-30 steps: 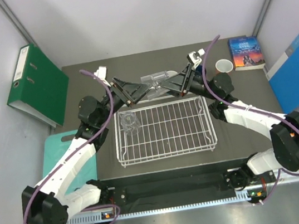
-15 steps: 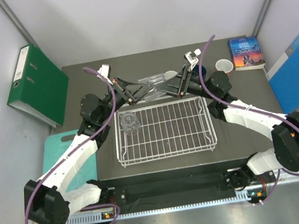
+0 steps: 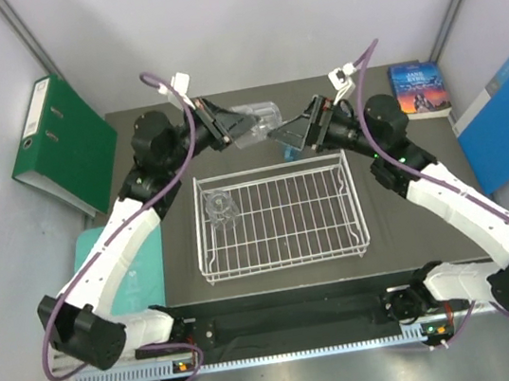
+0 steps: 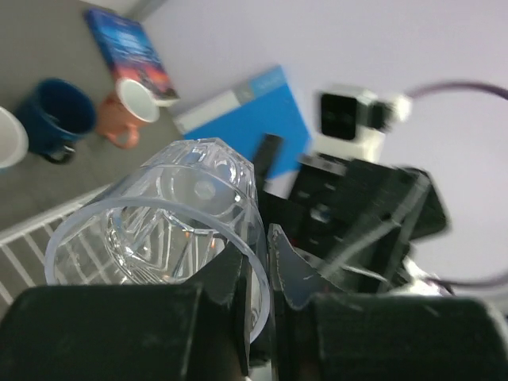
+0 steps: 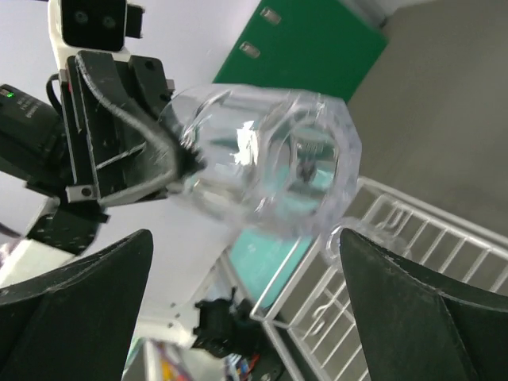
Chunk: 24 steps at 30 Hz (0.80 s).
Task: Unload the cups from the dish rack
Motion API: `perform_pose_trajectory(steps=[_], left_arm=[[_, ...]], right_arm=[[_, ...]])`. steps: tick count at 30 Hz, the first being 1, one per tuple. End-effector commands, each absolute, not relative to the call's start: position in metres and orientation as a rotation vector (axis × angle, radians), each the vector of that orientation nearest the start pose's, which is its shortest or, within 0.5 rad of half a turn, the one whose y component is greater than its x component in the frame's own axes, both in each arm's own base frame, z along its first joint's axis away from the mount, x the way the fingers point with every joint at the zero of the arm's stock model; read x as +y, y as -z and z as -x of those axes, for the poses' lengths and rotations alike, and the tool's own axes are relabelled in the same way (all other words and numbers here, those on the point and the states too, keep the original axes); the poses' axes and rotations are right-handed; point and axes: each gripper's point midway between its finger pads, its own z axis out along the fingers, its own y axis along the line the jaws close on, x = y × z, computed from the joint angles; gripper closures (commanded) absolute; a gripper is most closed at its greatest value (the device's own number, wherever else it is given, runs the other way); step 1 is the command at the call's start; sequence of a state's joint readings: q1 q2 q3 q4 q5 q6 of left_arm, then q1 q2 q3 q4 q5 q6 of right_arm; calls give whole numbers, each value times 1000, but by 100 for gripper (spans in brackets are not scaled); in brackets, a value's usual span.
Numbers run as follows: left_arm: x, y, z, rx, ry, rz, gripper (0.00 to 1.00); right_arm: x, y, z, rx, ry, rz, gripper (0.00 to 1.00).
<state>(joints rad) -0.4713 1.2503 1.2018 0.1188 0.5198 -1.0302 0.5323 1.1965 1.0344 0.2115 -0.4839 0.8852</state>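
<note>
Left gripper [image 3: 229,129] pinches tumbler [image 3: 258,118] rim, clear of rack [image 3: 290,268] — right gripper [image 3: 288,136] agape.

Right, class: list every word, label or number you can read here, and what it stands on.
"JANE" then seemingly "EYRE": cover of the blue-and-orange paperback book, overhead view.
Spine label of the green lever-arch binder: too small to read.
White strip on the blue plastic folder: nothing legible.
Left wrist view: the book's cover is too blurred to read.
</note>
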Motion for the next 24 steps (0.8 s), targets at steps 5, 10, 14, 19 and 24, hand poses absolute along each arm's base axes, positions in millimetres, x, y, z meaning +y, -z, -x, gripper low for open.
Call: perform_pose_trajectory(steps=[5,10,14,19,24], left_arm=[[-241,-325,-409,2122,938,217,100],[-188,-255,-467,2353,314,280,100],[-158,-213,-487,2425,142,312,100],[-132,-153,-509,2534,99,402,100],[-134,-136,-520,2540,86,392,100]], right_arm=[[218,-352,-309,1871,-815,17,0],[175,-310,-319,2056,-448,-30,0],[156,-293,-314,2088,-332,-27,0],[153,-288,-311,2095,-312,14,0],[154,-282,-310,2114,-300,39,0]])
